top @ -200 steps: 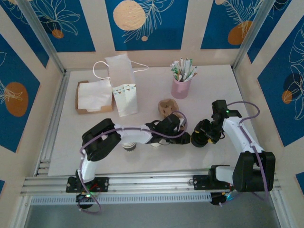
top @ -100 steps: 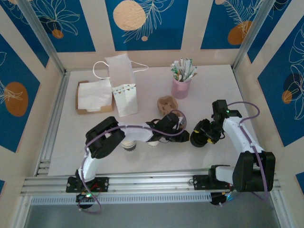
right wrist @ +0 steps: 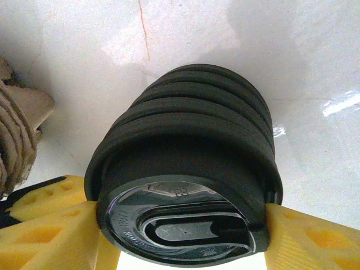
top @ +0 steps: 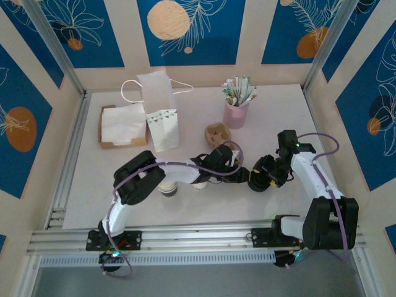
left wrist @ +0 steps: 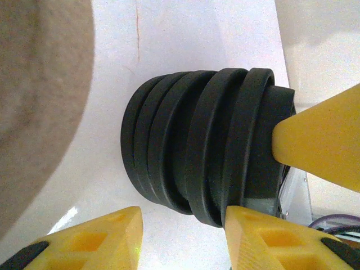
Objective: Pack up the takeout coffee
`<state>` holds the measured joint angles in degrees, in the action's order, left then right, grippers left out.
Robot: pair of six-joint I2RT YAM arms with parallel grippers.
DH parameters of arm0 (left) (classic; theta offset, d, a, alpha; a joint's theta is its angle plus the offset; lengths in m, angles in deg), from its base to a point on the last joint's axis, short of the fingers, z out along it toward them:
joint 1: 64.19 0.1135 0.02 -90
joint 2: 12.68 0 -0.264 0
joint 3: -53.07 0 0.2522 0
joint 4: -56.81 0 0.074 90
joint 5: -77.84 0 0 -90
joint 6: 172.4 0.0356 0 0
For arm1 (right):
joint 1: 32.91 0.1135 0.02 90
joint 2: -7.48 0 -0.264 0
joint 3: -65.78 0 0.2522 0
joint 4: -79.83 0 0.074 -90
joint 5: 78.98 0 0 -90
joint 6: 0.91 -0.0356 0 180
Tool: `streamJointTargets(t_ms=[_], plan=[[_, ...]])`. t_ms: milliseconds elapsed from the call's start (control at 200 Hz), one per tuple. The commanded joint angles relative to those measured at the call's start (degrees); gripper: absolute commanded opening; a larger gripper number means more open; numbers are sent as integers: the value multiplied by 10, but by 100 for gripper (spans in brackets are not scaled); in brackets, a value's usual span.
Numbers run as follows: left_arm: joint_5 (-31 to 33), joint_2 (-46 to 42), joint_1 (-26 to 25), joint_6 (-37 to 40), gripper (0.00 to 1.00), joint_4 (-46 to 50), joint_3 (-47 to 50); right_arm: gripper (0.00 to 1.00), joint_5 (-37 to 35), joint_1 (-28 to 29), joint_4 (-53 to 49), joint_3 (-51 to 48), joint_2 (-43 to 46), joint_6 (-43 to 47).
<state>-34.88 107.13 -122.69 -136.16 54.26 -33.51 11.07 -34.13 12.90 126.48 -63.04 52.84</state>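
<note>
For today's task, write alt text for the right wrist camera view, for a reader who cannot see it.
A stack of black plastic sip lids, its nearest lid facing the camera, is clamped between the right gripper's two yellow fingers over a glossy white table. Layered brown cardboard shows at the left edge.

On the right part of the tabletop (top: 281, 114), the left gripper (top: 240, 168) and right gripper (top: 255, 179) meet at a black lid stack (top: 249, 183). Toward the far edge stand a napkin box (top: 122, 125), white paper bags (top: 159, 108) and a pink straw cup (top: 236, 113).
</note>
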Motion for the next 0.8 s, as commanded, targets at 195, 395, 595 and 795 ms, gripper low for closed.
streamJointTargets(t_ms=[195,395,595,795], plan=[[-11,17,1,-6,42,-16,3,69,29,-3,0,8,-3,7],[-7,15,3,-3,39,-14,9,69,30,-5,-2,9,-1,7],[-7,13,2,0,36,-13,11,69,31,-5,-1,9,-2,7],[-10,18,2,-2,37,-17,8,68,34,-6,0,9,-1,8]])
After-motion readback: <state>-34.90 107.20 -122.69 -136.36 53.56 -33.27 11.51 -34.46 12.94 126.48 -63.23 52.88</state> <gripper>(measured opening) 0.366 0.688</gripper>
